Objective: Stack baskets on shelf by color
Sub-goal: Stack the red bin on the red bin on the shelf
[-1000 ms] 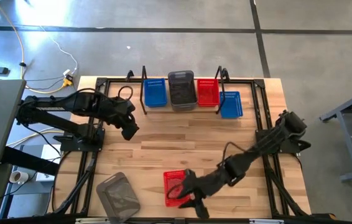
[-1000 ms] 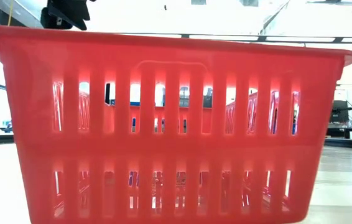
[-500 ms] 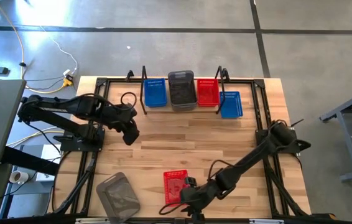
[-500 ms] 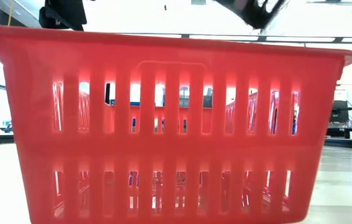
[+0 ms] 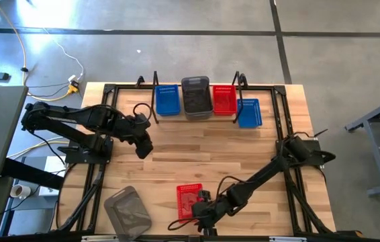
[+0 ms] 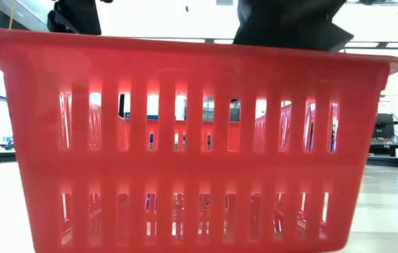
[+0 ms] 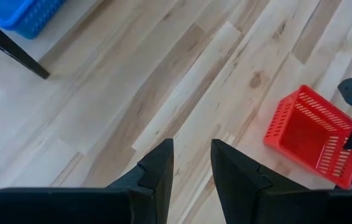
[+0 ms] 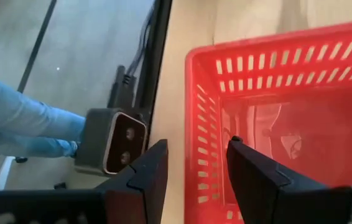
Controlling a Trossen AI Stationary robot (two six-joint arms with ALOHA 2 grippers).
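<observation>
A red basket (image 5: 188,200) stands upright on the table near its front edge; it fills the low view (image 6: 185,140). My right gripper (image 8: 198,144) is open above the basket's near wall (image 8: 202,155), one finger outside and one inside, touching nothing that I can see. It also shows in the high view (image 5: 200,210) and above the rim in the low view (image 6: 290,24). My left gripper (image 5: 146,149) hangs over bare table at mid left, slightly open and empty (image 7: 191,144). The shelf (image 5: 155,87) at the back holds a blue (image 5: 167,99), a grey (image 5: 195,97) and a red basket (image 5: 224,99).
A grey basket (image 5: 127,210) lies at the front left corner. Another blue basket (image 5: 249,112) sits on the table by the shelf's right end. The low camera's grey box (image 8: 111,149) sits at the front edge, just beyond the red basket. A person's legs (image 8: 20,124) stand beyond the front edge.
My right gripper has come down toward the red basket's near wall; in the low view it enters from above and now hangs just over the rim. My left gripper has barely moved. The red basket has stayed where it was.
</observation>
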